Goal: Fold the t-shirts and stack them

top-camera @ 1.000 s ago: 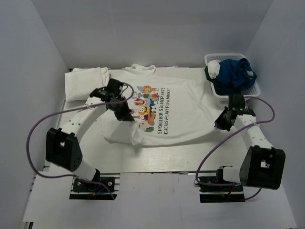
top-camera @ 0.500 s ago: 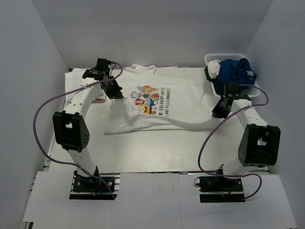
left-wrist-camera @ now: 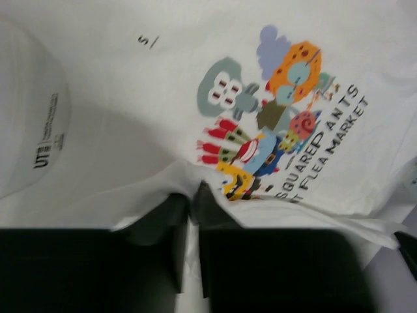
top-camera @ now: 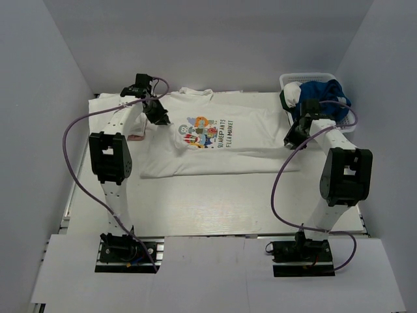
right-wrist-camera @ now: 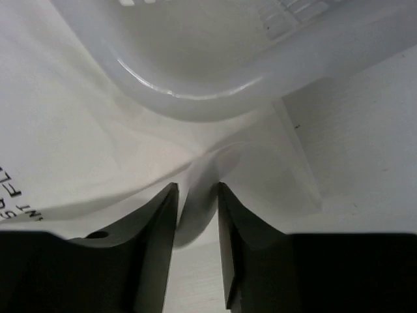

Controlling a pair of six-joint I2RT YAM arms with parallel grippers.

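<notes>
Right gripper [right-wrist-camera: 197, 187] — two dark fingers [right-wrist-camera: 153, 228] at the bottom edge, standing a little apart.
T-shirt [right-wrist-camera: 91, 137] — white cloth spread left and centre, with a raised ridge running into the gap between the fingers; a few dark printed letters [right-wrist-camera: 9, 197] at the far left.
Basket [right-wrist-camera: 195, 98] — white plastic, rounded corner above the cloth, lattice at top right.
Table [right-wrist-camera: 365, 143] — white, on the right.

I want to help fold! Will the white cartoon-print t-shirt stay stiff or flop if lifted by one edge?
Probably floppy: the white cartoon-print t-shirt lies folded over itself. Likely light too: its thin cloth puckers at the left gripper.
</notes>
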